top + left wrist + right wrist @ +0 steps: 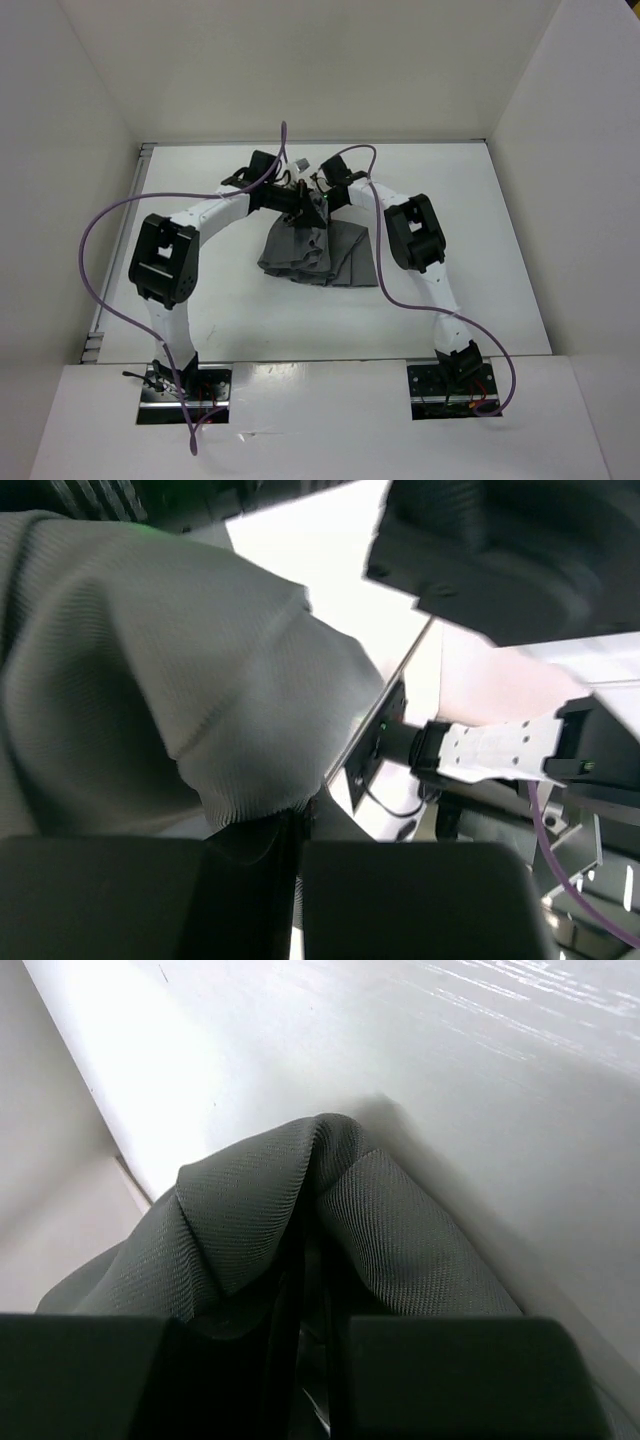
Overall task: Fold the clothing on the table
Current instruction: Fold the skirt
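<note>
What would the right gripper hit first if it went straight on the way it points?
The grey skirt itself: the right gripper is pinching a fold that bulges just ahead of its fingers. Beyond that lies the white table, though how far is unclear.

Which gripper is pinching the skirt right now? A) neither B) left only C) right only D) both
D: the wrist views show the grey skirt bunched and clamped in both the left gripper and the right gripper.
</note>
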You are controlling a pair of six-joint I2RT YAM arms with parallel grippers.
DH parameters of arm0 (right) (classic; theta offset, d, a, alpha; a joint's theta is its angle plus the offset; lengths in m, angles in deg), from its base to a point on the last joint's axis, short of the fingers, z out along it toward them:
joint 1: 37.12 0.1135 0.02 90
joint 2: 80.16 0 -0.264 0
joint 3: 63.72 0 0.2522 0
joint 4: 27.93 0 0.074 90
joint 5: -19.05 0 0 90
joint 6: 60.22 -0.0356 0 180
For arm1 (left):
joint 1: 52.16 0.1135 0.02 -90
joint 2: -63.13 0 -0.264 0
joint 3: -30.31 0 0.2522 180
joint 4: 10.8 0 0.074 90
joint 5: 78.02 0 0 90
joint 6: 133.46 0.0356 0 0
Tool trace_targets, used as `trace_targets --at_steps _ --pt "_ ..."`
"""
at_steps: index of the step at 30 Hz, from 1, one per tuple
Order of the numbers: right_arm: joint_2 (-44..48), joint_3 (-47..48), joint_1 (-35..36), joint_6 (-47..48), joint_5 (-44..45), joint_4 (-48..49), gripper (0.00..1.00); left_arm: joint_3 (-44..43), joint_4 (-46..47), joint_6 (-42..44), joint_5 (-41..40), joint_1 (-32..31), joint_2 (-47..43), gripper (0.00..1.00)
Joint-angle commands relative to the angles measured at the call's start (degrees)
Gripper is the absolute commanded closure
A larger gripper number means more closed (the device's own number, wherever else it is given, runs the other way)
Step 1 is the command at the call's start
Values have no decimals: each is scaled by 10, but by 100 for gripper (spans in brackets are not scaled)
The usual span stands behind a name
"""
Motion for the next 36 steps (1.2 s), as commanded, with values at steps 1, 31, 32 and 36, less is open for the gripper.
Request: trace_targets --at_steps 1,31,32,36 --pt "-28 17 -7 23 29 5 82 -20 -20 24 43 -19 20 100" --pt "315 -277 -127 30 225 -73 70 -49 17 -3 18 -11 57 100" --pt "339 -296 -127 30 233 -73 70 -54 12 -3 18 -11 63 100" --pt "370 -369 -127 18 245 -79 70 -59 12 -3 23 -23 75 100"
